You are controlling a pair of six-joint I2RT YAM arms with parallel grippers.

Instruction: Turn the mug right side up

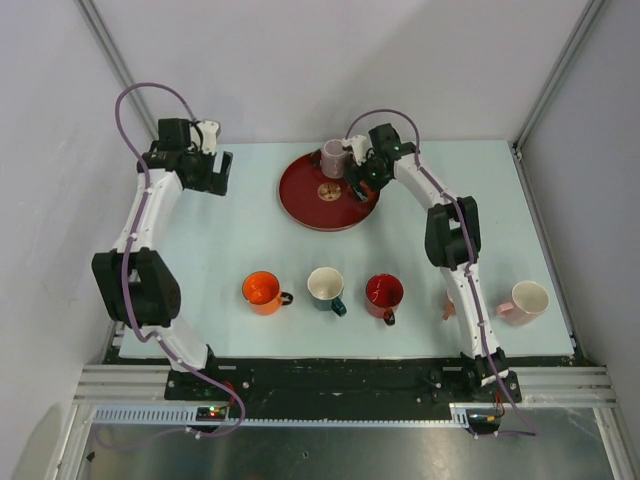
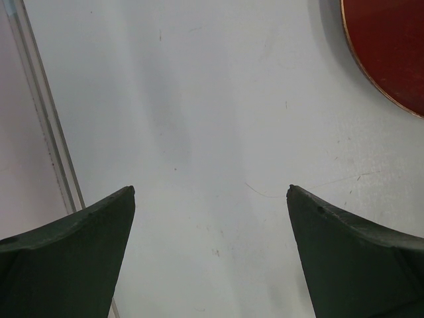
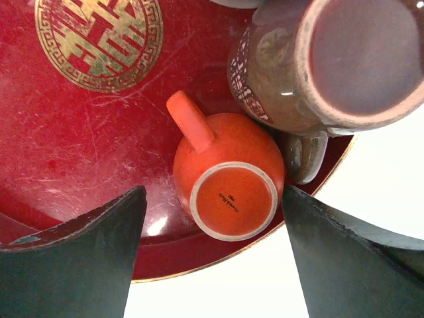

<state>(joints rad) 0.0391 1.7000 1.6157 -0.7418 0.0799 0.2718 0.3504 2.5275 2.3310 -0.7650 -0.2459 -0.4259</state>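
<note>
A small orange mug point(image 3: 232, 185) stands upside down near the edge of the red plate point(image 3: 66, 146), white-ringed base up and handle pointing up-left. My right gripper point(image 3: 213, 192) is open just above it, one finger on each side, apart from it. In the top view the right gripper point(image 1: 362, 180) hides this mug over the plate point(image 1: 305, 195). A mauve mug point(image 3: 331, 59) stands against the orange one, also on the plate point(image 1: 333, 158). My left gripper point(image 1: 222, 172) is open and empty over bare table, left of the plate point(image 2: 211, 189).
Upright mugs line the near side of the table: orange point(image 1: 262, 292), white and teal point(image 1: 326, 287), red point(image 1: 384, 293), pink point(image 1: 525, 301). A small orange thing point(image 1: 448, 308) shows behind the right arm. The plate rim point(image 2: 391, 59) shows in the left wrist view.
</note>
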